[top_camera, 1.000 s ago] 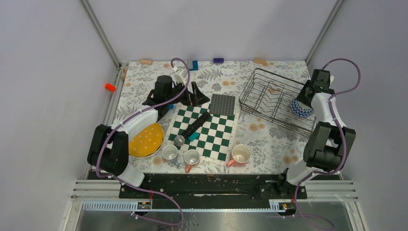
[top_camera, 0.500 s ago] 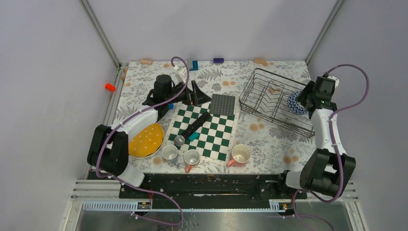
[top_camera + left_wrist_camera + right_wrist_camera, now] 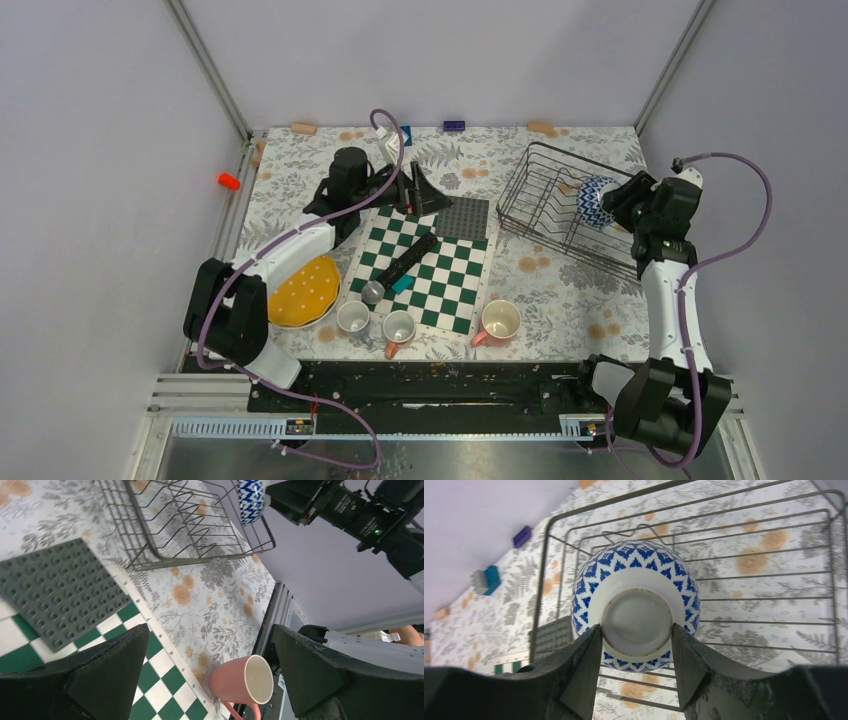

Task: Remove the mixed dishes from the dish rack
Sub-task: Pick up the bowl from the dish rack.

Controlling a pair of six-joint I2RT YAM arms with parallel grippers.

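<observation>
Clamping a blue-and-white patterned bowl between both fingers, my right gripper holds it base towards the wrist camera, over the right end of the dish rack. I cannot tell whether the bowl touches the wires. My left gripper hangs well left of the rack with its fingers spread wide and nothing between them, above a grey studded plate. Left of the rack and nearer the arm bases sit a pink mug, then two grey mugs, and farthest away the yellow-orange plate, all outside the rack.
</observation>
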